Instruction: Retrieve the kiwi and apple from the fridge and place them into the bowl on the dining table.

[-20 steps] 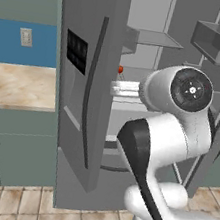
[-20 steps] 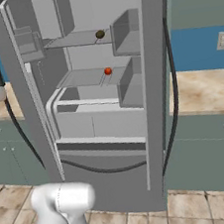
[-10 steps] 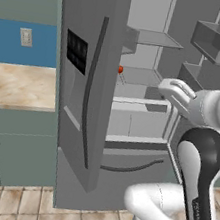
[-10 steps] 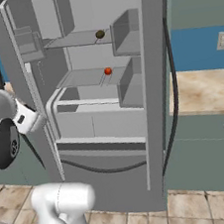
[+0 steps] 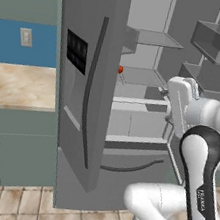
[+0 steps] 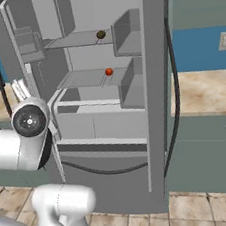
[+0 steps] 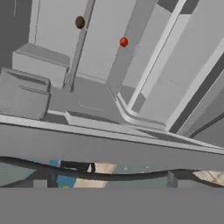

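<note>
Grey steel fridge (image 6: 156,79) stands open so the arm can reach in: kiwi (image 6: 100,34) on the upper shelf, apple (image 6: 109,71) below; gripper empty, jaws spread wide.

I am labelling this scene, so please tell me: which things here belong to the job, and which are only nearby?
Job things:
- small brown oval kiwi
- small round red-orange apple
- tall grey steel fridge, doors open

Only nearby:
- beige marbled counter
- teal cabinets
- white wall socket
</note>
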Available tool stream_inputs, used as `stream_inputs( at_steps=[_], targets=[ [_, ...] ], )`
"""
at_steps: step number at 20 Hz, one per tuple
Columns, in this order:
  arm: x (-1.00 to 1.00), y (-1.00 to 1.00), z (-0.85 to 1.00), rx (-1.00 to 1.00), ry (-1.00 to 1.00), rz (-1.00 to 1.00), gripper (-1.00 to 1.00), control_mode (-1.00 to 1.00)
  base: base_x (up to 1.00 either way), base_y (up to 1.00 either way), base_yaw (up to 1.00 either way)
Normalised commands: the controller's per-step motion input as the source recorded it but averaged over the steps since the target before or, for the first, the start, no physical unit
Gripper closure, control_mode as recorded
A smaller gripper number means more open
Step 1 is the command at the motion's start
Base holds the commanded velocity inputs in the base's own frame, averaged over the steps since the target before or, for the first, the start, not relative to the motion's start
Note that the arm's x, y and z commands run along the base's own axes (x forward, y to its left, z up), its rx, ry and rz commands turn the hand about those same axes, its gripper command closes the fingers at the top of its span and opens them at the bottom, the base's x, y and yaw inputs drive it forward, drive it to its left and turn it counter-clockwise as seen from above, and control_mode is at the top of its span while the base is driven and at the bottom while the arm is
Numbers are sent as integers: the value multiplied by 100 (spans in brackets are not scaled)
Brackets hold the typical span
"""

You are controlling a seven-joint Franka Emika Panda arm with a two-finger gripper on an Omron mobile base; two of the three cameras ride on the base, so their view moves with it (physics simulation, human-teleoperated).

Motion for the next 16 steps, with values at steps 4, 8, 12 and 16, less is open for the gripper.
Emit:
stream_inputs(
  at_steps=[4, 8, 12, 16],
  targets=[
    [44, 0, 0, 24, 41, 5, -100, -100, 0, 0, 0],
    [38, 15, -12, 3, 34, 8, -100, -100, 0, 0, 0],
    [41, 18, -59, 4, 1, 13, -100, -100, 0, 0, 0],
    [46, 9, -46, 7, -1, 15, -100, -100, 0, 0, 0]
  ],
)
